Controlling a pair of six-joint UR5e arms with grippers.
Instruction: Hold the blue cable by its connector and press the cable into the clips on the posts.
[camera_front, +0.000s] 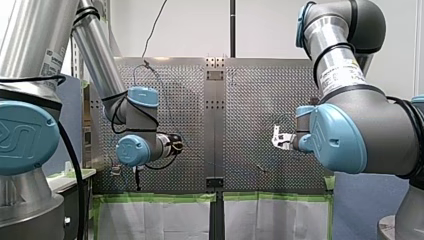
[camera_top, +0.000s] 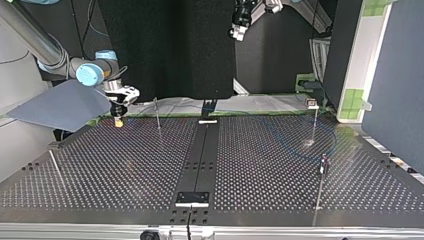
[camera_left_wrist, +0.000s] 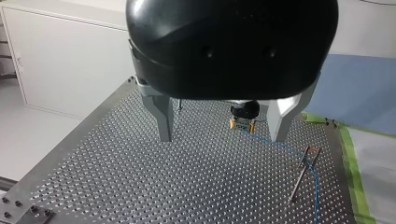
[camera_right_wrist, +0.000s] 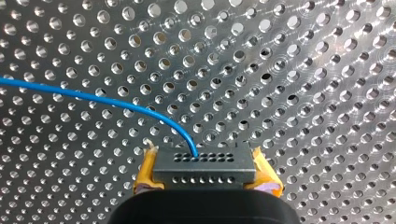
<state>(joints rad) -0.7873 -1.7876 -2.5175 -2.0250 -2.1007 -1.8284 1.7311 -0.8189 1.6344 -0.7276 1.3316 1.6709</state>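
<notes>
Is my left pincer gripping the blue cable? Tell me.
No: the left pincer stands open with nothing between its fingers; the blue cable runs beyond it.

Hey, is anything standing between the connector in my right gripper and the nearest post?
Nothing visible does. My right gripper holds the connector in its yellow-padded jaws, and in the top view only bare perforated table lies between it and the nearest post. The blue cable curves away from the connector's face.

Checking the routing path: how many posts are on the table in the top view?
4. Back-left post by my right tool, which holds the connector; front-left post; back-right post; front-right post. More may be hidden.
</notes>
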